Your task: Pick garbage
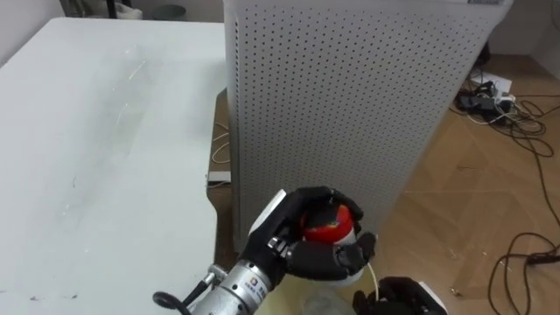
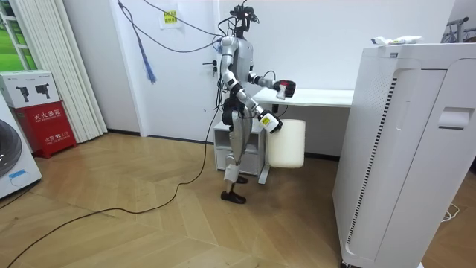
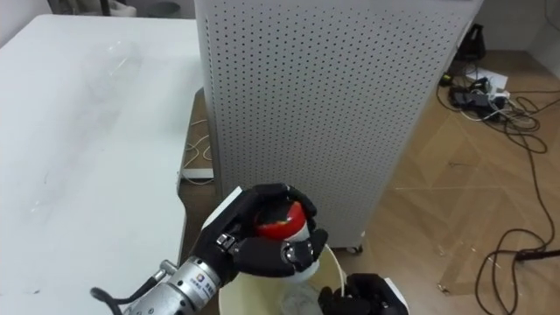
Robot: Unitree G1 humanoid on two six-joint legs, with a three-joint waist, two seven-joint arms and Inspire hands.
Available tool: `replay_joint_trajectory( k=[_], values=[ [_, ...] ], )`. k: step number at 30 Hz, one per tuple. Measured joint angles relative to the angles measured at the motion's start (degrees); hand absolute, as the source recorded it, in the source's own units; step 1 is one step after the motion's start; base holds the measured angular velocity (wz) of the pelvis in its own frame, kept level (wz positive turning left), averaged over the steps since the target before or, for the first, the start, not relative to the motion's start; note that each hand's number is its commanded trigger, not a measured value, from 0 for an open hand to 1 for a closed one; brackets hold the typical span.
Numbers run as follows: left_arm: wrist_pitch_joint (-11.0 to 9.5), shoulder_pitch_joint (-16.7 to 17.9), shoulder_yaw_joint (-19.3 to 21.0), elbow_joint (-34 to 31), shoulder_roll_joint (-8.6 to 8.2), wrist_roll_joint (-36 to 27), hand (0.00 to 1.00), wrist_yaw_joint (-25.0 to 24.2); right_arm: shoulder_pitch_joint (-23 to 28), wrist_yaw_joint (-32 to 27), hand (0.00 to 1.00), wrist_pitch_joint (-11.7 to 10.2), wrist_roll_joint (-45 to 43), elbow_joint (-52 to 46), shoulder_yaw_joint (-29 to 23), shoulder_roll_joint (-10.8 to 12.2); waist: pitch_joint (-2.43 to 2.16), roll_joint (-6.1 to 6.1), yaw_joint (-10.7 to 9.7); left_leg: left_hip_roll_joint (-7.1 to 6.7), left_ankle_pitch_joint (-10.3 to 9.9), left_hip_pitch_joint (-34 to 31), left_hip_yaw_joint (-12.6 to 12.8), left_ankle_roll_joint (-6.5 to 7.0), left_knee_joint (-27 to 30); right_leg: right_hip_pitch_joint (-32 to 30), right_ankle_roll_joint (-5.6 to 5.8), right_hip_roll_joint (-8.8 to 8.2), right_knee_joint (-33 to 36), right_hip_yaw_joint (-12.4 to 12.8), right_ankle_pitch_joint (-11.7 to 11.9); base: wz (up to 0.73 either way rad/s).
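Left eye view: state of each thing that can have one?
left hand, fingers shut on bottle.
bottle, gripped, held above bin, not yet dropped.
right hand, shut on bin rim.
bin, open top, held off the floor.

The perforated grey cabinet (image 3: pixel 324 105) is taken as the landmark. A white table (image 3: pixel 87 131) is seen to its left, with the edge close beside the cabinet's lower left corner. In front of the cabinet's base, the left hand (image 3: pixel 267 249) is shown with its fingers curled round a red-capped white container (image 3: pixel 280 222). Directly below this hand, the rim of a white bin (image 3: pixel 336 267) is seen, and the right hand (image 3: pixel 360 297) is placed at that rim. To the right of the cabinet, wooden floor (image 3: pixel 437 201) is crossed by dark cables (image 3: pixel 516 254); a power strip (image 3: pixel 483 87) is shown further back.
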Motion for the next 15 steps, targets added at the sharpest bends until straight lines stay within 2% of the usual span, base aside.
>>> replay_joint_trajectory(
  k=[6, 10, 15],
  values=[
    [0.05, 0.31, 0.00, 0.00, 0.40, 0.01, 0.00, -0.54, 0.00, 0.22, 1.00, 0.03, -0.09, 0.10, -0.03, -0.01, 0.05, 0.26, -0.22, -0.03, 0.00, 0.06, 0.09, 0.00, -0.02, -0.08, -0.06, 0.01, 0.29, -0.15, 0.04, 0.00],
    [0.17, 0.42, -0.07, 0.00, 0.37, 0.02, 0.00, -0.89, 0.03, 1.18, 1.00, 1.37, -2.71, 0.55, 0.10, 0.27, 0.14, 0.73, -0.33, -0.11, 0.00, 0.03, 0.09, 0.00, -0.11, -0.25, -0.06, 0.00, 0.65, -0.21, 0.04, 0.00],
    [0.21, 0.49, -0.05, 0.00, 0.56, 0.03, 0.00, -0.92, 0.04, 0.62, 1.00, 1.41, -4.20, 0.65, -0.57, -0.05, 0.00, 1.06, -0.81, -0.30, 0.00, -0.05, 0.25, 0.00, -0.11, -0.43, -0.07, 0.05, 0.71, -0.16, 0.03, 0.00]
  ],
)
